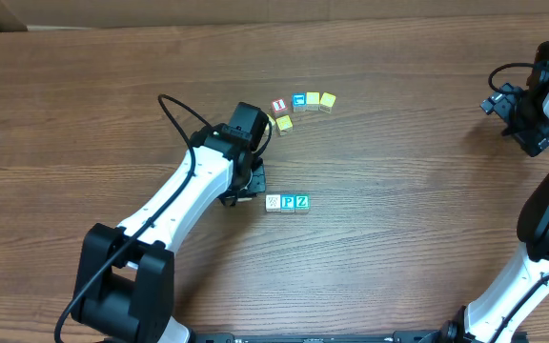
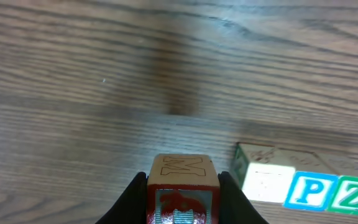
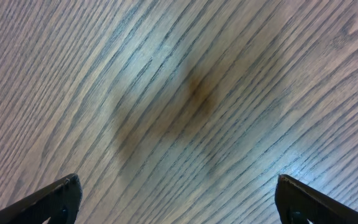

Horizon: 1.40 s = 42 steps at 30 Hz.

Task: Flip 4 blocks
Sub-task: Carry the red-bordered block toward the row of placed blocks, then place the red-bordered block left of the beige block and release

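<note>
**Fig.** Overhead + both wrist views, one moment of "flip 4 blocks".

**(a) L arm.** It reaches to mid-table. The left gripper is closed narrow on the red-faced block, w/ one finger on each side face. That probably lets the cube be rolled over w/o slipping. A bare-wood face w/ an engraved letter is toward the wrist cam, and the red face is up. The cube hangs clear of the table.

**(b) Row.** The whitish block, P block and Z block touch side by side, just right of the held cube. The tight line probably leaves its left end free for the fourth cube. Which ones are already flipped can't be judged.

**(c) R arm.** The right gripper has its jaws wide w/ nothing between them, over bare wood at far right. It is well apart from all blocks, apparently parked out of the way.

**(d) Far cluster**. These are spare cubes, not part of the task, lying beyond the L wrist. They are near enough that a wide swing could nudge them.
</note>
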Available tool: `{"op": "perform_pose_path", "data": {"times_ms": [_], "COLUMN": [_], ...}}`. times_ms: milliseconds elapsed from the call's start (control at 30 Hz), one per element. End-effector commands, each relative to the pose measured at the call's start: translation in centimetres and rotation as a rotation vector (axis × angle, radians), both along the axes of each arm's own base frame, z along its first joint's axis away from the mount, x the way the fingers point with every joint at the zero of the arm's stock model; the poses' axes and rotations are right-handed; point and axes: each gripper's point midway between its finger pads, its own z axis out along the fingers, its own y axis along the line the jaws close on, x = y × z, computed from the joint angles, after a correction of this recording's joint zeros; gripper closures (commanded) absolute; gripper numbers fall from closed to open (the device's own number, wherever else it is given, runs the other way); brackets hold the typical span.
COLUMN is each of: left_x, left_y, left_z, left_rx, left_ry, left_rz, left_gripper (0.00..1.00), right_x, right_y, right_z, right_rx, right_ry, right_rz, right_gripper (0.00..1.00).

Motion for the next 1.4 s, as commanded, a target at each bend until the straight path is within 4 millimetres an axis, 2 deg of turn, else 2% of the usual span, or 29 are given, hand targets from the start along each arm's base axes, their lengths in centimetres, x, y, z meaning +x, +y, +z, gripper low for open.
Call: {"op": "perform_pose_path", "data": {"times_ms": [0, 233, 800, 900, 1133, 1200, 1367], "left_x": [-0.8, -1.3, -1.5, -1.5, -1.3, -0.9, 1.6], "left_y": [-0.8, -0.7, -0.6, -0.6, -0.7, -0.4, 0.5], "left_z": [-1.0, -2.6, -3.7, -3.7, -3.6, -3.4, -0.7], "left_rx": [-0.014, -0.016, -0.011, -0.014, -0.018, -0.005, -0.010], "left_ry": [0.018, 0.012, -0.005, -0.003, -0.012, -0.026, -0.094], "left_rz": [0.011, 0.037, 0.031, 0.031, 0.031, 0.036, 0.067], "left_gripper": [0.81, 0.80, 0.79, 0.69, 0.59, 0.65, 0.62], "right_x": [0.7, 0.7, 0.7, 0.7, 0.7, 0.7, 0.7], "right_y": [-0.1, -0.1, -0.1, -0.1, -0.1, -0.1, -0.1], "right_z": [0.9, 0.9, 0.9, 0.9, 0.9, 0.9, 0.9], "right_rx": [-0.010, -0.010, -0.009, -0.010, -0.009, -0.010, -0.010], "right_ry": [-0.030, -0.030, -0.030, -0.030, -0.030, -0.030, -0.030], "right_rz": [0.003, 0.002, 0.003, 0.003, 0.003, 0.003, 0.003], "right_gripper": [0.00, 0.00, 0.00, 0.00, 0.00, 0.00, 0.00]}}
